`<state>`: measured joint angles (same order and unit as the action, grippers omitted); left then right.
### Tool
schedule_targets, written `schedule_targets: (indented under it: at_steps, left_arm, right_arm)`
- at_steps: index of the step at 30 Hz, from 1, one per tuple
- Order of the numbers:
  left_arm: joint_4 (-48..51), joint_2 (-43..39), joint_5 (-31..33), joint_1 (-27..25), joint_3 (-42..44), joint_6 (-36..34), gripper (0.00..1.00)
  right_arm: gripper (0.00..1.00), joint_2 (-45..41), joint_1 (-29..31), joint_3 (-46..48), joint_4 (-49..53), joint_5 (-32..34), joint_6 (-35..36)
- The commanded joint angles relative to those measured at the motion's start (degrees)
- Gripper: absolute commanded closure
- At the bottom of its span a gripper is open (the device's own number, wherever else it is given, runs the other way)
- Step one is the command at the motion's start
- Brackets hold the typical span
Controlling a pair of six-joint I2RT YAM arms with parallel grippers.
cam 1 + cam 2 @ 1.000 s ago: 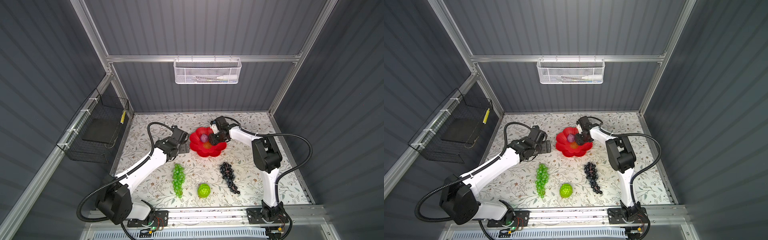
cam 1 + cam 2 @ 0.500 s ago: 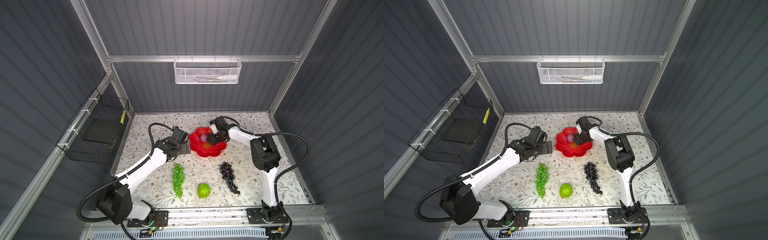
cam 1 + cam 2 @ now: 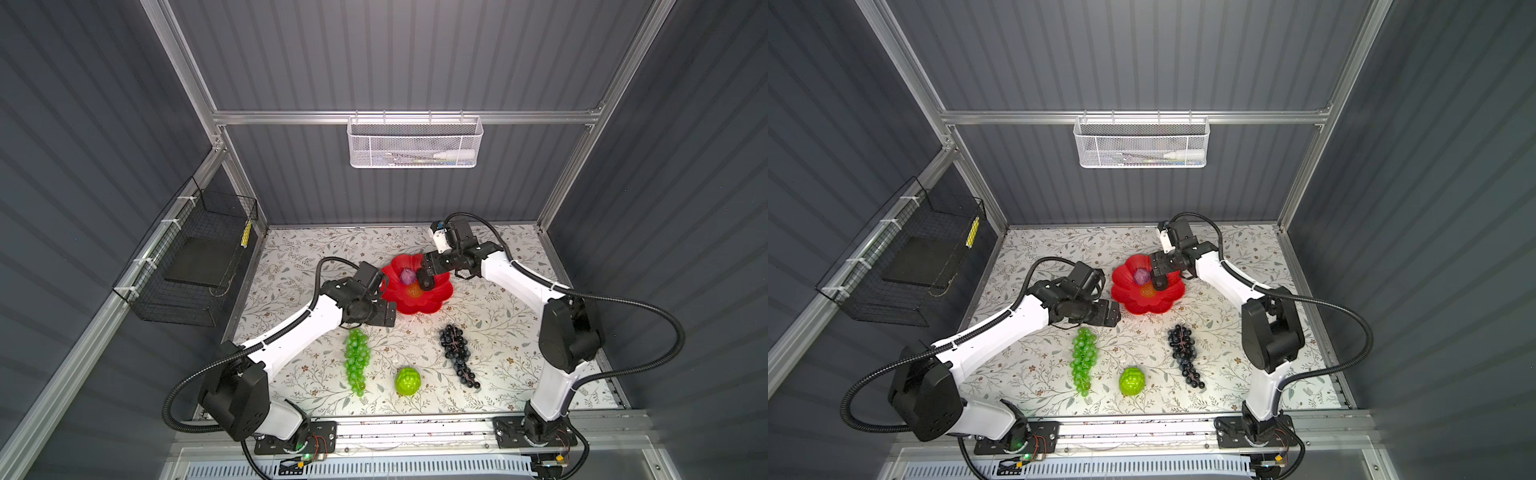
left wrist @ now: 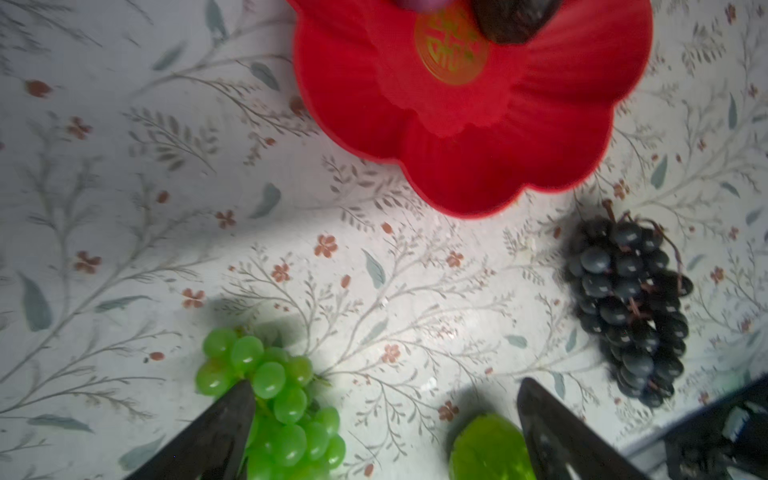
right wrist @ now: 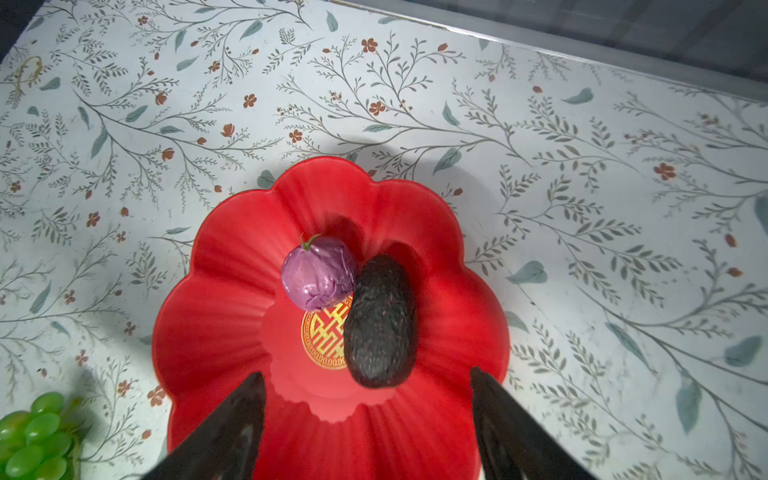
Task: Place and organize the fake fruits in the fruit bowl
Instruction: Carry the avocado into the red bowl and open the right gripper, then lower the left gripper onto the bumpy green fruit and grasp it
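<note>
The fruit bowl [image 5: 216, 316] sat toward the back of the counter [image 3: 498, 324]. It already held the small purple fruit [image 5: 318, 276] and the avocado [image 5: 380, 324], which touched side by side at its middle. The avocado partly covered the yellow label [image 5: 324, 336], which left the outer petals free, likely for the longer pieces. The right claw [image 5: 365, 376] was rising away well above the avocado, jaws open and gripping nothing. The green grape bunch [image 3: 356, 360], the bumpy green ball [image 3: 407, 380] and the dark grape bunch [image 3: 457, 353] lay out on the counter, nearer the front. The left claw [image 4: 386, 382] hung fully spread and empty above the green bunch's top, seemingly heading past it for the bumpy green ball next.
</note>
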<state>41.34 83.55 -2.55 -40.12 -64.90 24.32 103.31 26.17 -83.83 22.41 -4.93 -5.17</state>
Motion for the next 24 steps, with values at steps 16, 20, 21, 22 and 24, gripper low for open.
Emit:
schedule_targets:
  at_steps: [16, 20, 21, 22, 24]
  left_arm:
    - [1.8, 5.0, -10.0, -21.5, 5.3, 7.2, 0.02]
    - [0.7, 7.7, -10.5, -22.6, 5.8, 8.1, 0.03]
    - [0.4, 8.3, -10.6, -22.7, 6.1, 8.1, 0.03]
    - [-0.2, 8.7, -10.7, -22.7, 6.3, 8.1, 0.03]
    - [-1.4, 9.7, -11.1, -22.7, 6.5, 8.0, 0.05]
  right_arm:
    - [0.22, -14.6, 0.3, 23.1, -15.8, -8.1, -9.9]
    - [0.22, -14.3, 0.2, 23.3, -16.6, -8.7, -10.3]
    - [0.22, -14.2, 0.3, 23.5, -16.8, -8.8, -10.5]
    - [0.22, -14.2, 0.2, 23.8, -17.0, -8.8, -10.7]
    - [0.22, -14.4, 0.2, 24.3, -17.5, -8.8, -11.0]
